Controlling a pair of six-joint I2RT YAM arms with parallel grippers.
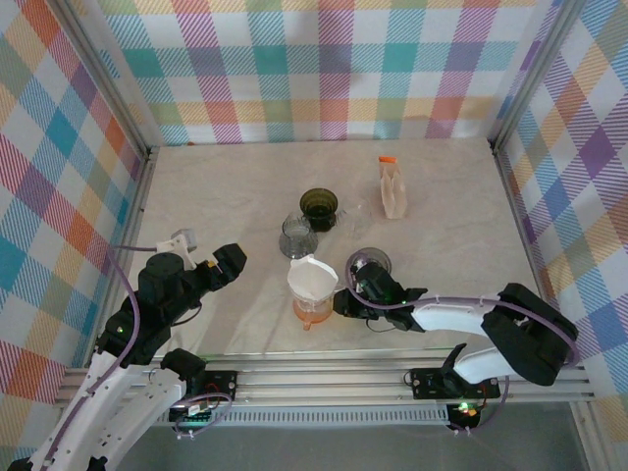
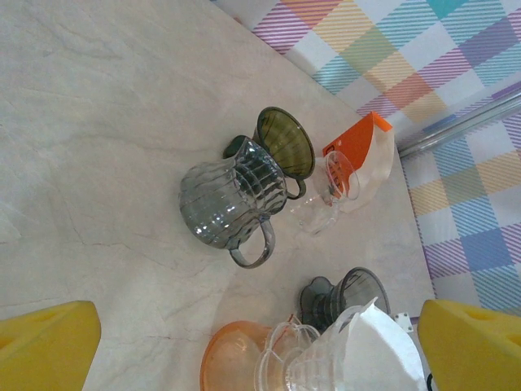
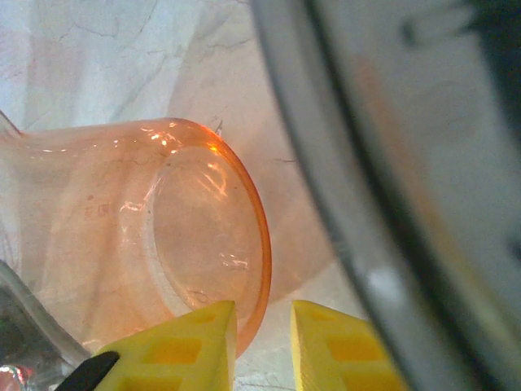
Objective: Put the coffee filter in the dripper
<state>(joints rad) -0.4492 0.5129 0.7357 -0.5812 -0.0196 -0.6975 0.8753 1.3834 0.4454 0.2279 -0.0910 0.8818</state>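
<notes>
While the coffee filter [image 1: 312, 278] is sitting open-mouthed in the cone of the clear dripper on the orange jug [image 1: 312, 312]: I am judging the placing itself as all but done, and the step in hand as steadying and letting go.
Where the filter is lying: it is standing in that dripper close to the near edge of the surface [image 1: 451, 245], about midway along it. Its white rim is rising above the cone, so I am not sure it is seated fully down.
Right jaws [image 3: 264, 326]: they are reaching in low beside the jug's base, the pads close together, with the orange base rim running down into the narrow gap. I cannot tell whether they are pinching it or only flanking it.
Filter relative to right jaws: it is sitting above and beyond them, not between the pads.
Left jaws [image 1: 234, 257]: they are standing wide apart, carrying nothing and hovering towards the left edge, apart from the filter.
Next move, as I am judging it: easing my right jaws back off the base without tipping the dripper, checking the paper is lying flush.
</notes>
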